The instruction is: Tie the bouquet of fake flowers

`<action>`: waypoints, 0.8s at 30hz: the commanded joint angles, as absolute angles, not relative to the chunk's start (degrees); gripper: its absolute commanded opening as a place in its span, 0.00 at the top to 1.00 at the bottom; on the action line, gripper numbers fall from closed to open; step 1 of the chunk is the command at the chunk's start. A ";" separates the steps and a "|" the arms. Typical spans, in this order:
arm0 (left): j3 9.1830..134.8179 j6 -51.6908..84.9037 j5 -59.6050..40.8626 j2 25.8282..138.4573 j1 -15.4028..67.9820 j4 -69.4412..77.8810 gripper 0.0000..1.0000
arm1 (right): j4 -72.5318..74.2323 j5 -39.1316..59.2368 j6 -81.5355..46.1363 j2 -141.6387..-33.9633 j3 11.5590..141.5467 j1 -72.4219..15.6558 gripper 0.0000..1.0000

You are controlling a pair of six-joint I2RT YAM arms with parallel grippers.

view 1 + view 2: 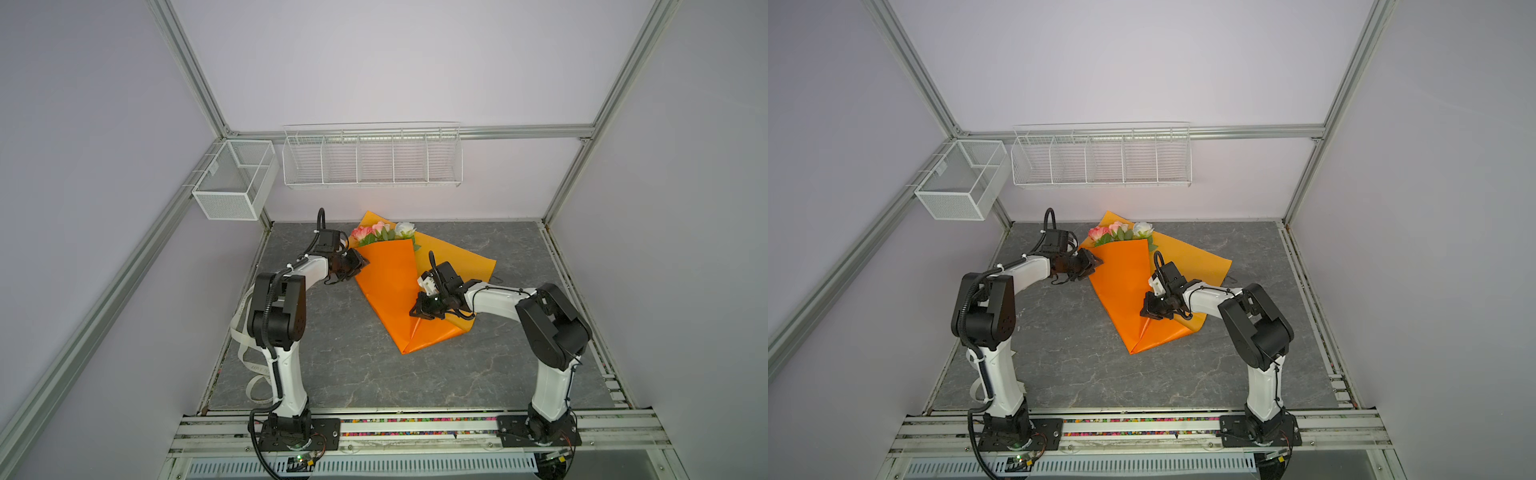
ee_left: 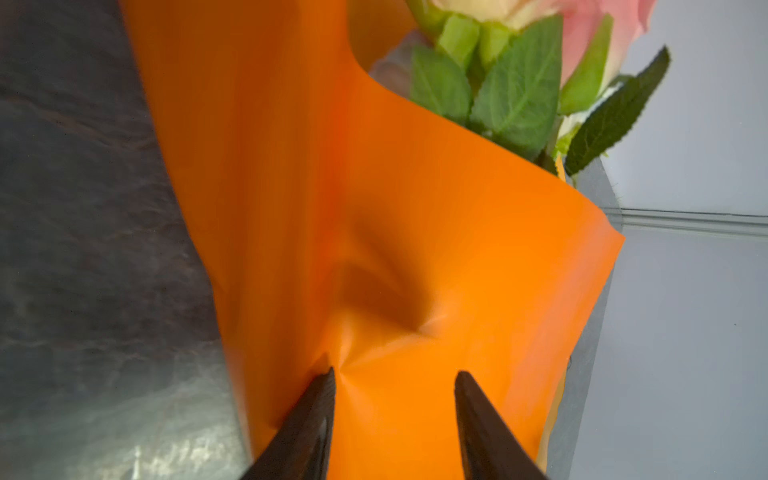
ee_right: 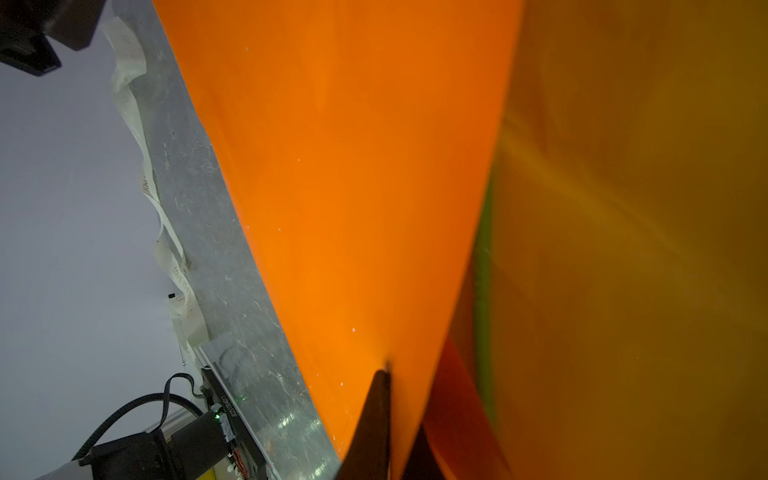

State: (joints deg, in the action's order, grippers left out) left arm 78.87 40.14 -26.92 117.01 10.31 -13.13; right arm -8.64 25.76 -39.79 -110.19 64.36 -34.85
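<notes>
bouquet: one cone of orange paper. It lies flat in the middle of the table, with its wide end toward the back wall and its pointed end toward the front.
fake flowers: three rose heads in both top views, two pinkish and one white. They stick out of the cone's wide end among green leaves.
right gripper: clenched on the cone's right-hand paper edge, low on the cone. The right wrist view shows orange paper pinched between its two fingers.
left gripper: at the cone's left edge, just below the blooms. Its two fingers stand apart with their tips against the paper, and one tip dents it.
ribbon: one, cream and printed. It lies in loose loops at the table's left edge beside the left arm's base, well apart from the bouquet.
mesh basket: one, white, on the left wall, with one compartment.
wire rack: one, white, on the back wall, with five compartments.
</notes>
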 commanded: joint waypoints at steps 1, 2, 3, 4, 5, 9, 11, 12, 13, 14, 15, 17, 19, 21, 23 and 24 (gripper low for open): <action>80.25 39.53 -27.69 119.38 8.95 -10.64 0.52 | -10.90 25.92 -39.14 -111.59 65.12 -34.49 0.93; 80.33 39.25 -27.54 119.73 8.67 -10.60 0.52 | -10.90 25.97 -39.11 -111.69 65.13 -34.47 0.93; 80.58 38.97 -27.15 120.01 8.24 -11.11 0.52 | -10.90 25.95 -39.15 -111.82 65.21 -34.46 0.93; 80.67 38.70 -26.74 120.31 7.85 -11.49 0.52 | -11.02 26.08 -39.14 -111.86 65.34 -34.45 0.93; 80.73 38.53 -26.53 120.59 7.50 -11.40 0.52 | -11.16 26.23 -39.09 -112.01 65.52 -34.49 0.93; 82.59 37.51 -26.44 123.45 6.36 -12.62 0.53 | -12.10 26.15 -38.72 -112.51 66.05 -34.56 0.94; 83.98 36.93 -25.79 124.42 5.99 -14.28 0.53 | -12.80 26.10 -38.60 -112.68 66.26 -34.59 0.93; 84.35 36.84 -25.59 124.67 5.76 -14.43 0.53 | -12.92 26.13 -38.62 -112.68 66.27 -34.63 0.93; 84.44 36.93 -25.58 124.97 5.59 -14.21 0.54 | -13.08 26.03 -38.61 -112.68 66.12 -34.64 0.93; 84.83 37.02 -25.57 125.30 5.25 -14.21 0.54 | -13.31 25.86 -38.67 -112.59 66.05 -34.71 0.93; 85.19 37.17 -25.67 125.55 5.00 -14.11 0.54 | -13.51 25.75 -38.66 -112.58 65.92 -34.72 0.93; 86.11 36.90 -25.56 126.01 4.63 -14.20 0.54 | -13.74 25.54 -38.59 -112.62 65.76 -34.82 0.93; 88.90 35.99 -24.73 127.51 4.10 -16.74 0.54 | -13.89 25.64 -38.52 -112.74 65.74 -34.84 0.93; 91.06 36.03 -24.78 129.08 3.41 -18.03 0.54 | -14.10 25.58 -38.38 -112.65 65.66 -34.81 0.93; 92.62 36.61 -24.74 130.40 2.62 -18.53 0.54 | -14.45 25.38 -38.13 -112.61 65.65 -34.81 0.93; 93.38 37.04 -24.94 130.93 2.16 -18.53 0.54 | -14.66 25.26 -37.98 -112.59 65.65 -34.84 0.93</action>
State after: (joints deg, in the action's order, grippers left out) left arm 91.20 37.82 -27.92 127.98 4.38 -16.64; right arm -10.04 25.76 -38.96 -111.66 65.69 -34.85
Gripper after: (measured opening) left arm 0.464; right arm 0.067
